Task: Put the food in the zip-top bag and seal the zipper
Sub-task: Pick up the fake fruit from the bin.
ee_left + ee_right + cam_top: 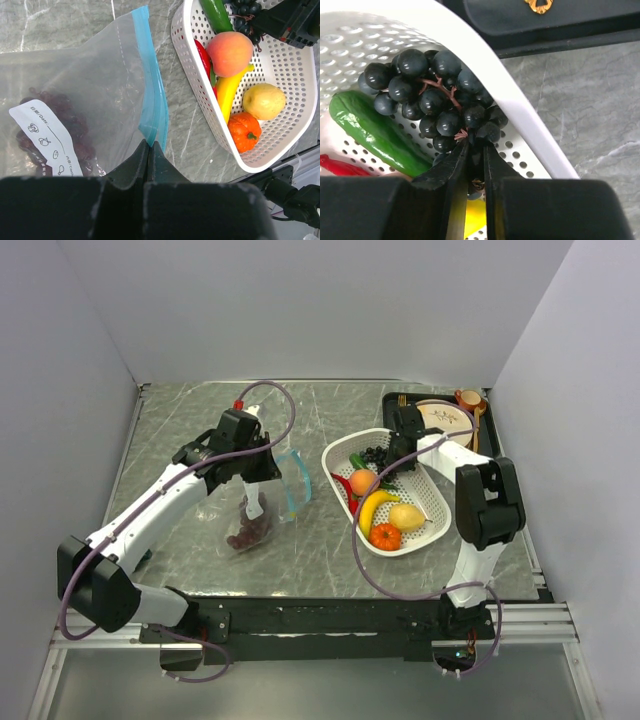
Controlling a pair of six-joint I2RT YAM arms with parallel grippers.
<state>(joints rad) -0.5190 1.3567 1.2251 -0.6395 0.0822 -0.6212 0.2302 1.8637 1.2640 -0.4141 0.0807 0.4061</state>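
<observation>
The zip-top bag (75, 75) hangs upright on the table (180, 440), with dark purple grapes (55, 115) inside it. My left gripper (150, 145) is shut on its teal zipper (150, 85), pinching the strip's end. From above, the bag (262, 508) is under the left gripper (270, 465). In the white basket (440, 508) lie a peach (229, 53), banana (227, 95), pear (264, 101), orange tomato (244, 131), red chili (204, 56) and a green piece (375, 130). My right gripper (475, 145) is at the basket's far rim. Its jaws are closed narrowly on a bunch of black grapes (435, 85).
A black tray (395, 400) at the back right holds a beige plate (445, 418) and an orange cup (468, 398). The basket's white rim (520, 110) runs just right of the right gripper. Grey walls enclose the table on three sides.
</observation>
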